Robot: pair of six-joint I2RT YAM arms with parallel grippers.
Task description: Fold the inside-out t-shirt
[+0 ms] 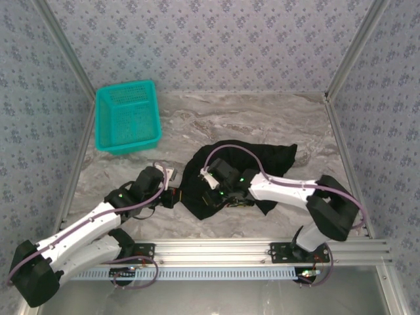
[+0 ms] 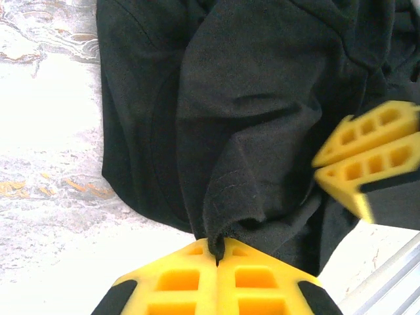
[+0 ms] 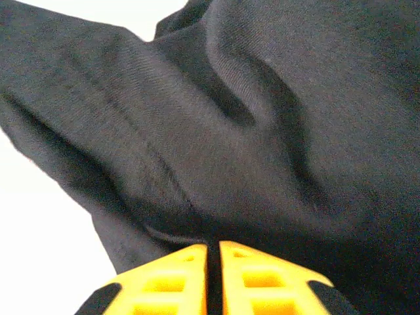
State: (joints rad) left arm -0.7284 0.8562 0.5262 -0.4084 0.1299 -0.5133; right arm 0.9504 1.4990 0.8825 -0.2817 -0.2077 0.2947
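Finds one black t-shirt (image 1: pixel 272 157) heaped on the marble bench (image 1: pixel 262 115) at the middle of the top view, a little right of centre. Shows plain dark cloth only, no print.

Has the left pincer (image 1: pixel 172 197) clamped shut on a peak of hem at the heap's left edge. Shows that cloth nipped between the yellow fingertips at the bottom of the left wrist view (image 2: pixel 216 257).

Has the right pincer (image 1: pixel 218 197) closed as well, low in the middle of the heap and just beside the left one. Shows its fingers all but meeting at the bottom of the right wrist view (image 3: pixel 213 249), with a fold running into the tips. Reads as a thin grip on the t-shirt, not a deep one.

Risks from here:
- Could lose the right-hand fold on the first pull, since so little cloth sits between the tips.
- Could drag up two layers at once, because the heap hides which layer is caught.
- Could knock pincer against pincer, being this close together.
- Could pull the shirt into a rope instead of a flat sheet if the grips sit on the wrong edges.

Counts one t-shirt, one teal basket (image 1: pixel 128 146) at upper left and well apart from the shirt, two arms, and two pincers with two fingers each.
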